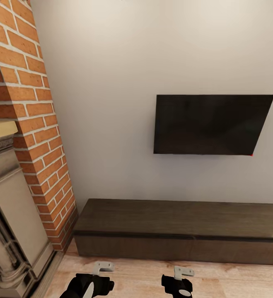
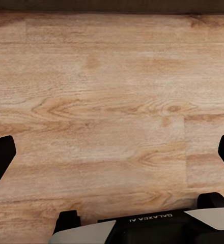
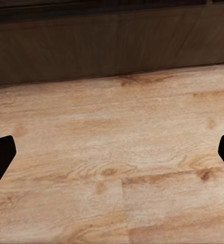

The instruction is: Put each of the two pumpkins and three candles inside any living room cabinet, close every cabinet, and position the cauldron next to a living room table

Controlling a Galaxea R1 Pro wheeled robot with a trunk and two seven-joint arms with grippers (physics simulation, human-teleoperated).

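Observation:
The cabinet [image 1: 177, 225] is a long, low, dark brown unit against the white wall, straight ahead of me. Its drawer fronts look flush and shut. Its dark front [image 3: 112, 46] also shows in the right wrist view, beyond a strip of plank floor. My left gripper [image 1: 90, 285] and right gripper [image 1: 177, 285] hang low over the floor just short of the cabinet. In the wrist views the left gripper [image 2: 112, 152] and right gripper [image 3: 112, 152] are both open, with only floor between their fingers. The pumpkins, candles, cauldron and table are out of view.
A red brick chimney [image 1: 37, 124] and an ornate stone fireplace [image 1: 12, 215] stand close on the left. A black TV [image 1: 211, 124] hangs on the wall above the cabinet. Light wood floor [image 1: 144, 277] lies between me and the cabinet.

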